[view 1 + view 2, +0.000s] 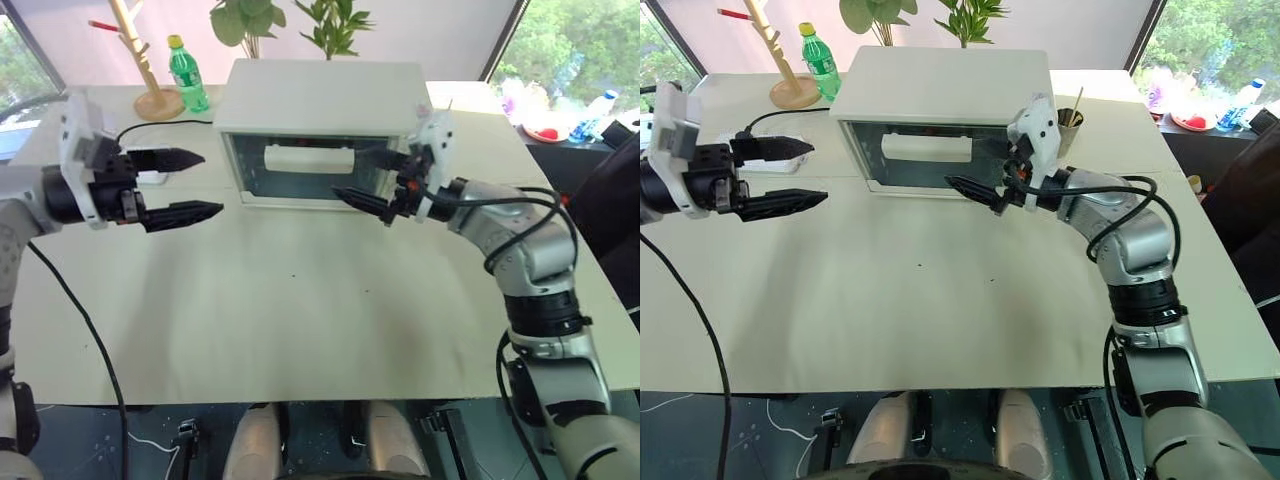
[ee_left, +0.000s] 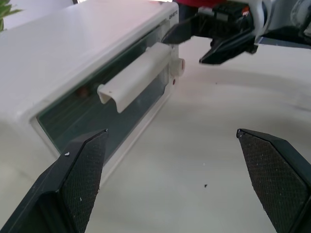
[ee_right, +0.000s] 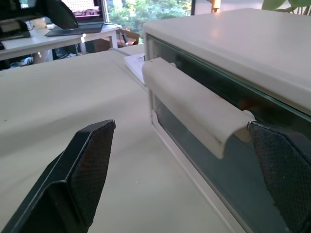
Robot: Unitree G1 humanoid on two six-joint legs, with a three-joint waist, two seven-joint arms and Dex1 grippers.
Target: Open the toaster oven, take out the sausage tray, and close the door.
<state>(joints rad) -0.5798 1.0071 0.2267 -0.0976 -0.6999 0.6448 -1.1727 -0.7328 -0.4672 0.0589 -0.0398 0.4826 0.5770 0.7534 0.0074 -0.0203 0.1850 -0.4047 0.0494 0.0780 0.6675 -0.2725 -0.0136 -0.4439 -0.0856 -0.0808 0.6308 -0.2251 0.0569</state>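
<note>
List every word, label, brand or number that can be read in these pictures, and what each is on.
None can be read.
Small dark lettering on the top front corner of the white boxy toaster oven: too blurred to read.
Label on the green plastic bottle with a yellow cap: too small to read.

Both arms reach forward, left gripper (image 1: 185, 185) and right gripper (image 1: 367, 178) apparently fingers spread wide.
</note>
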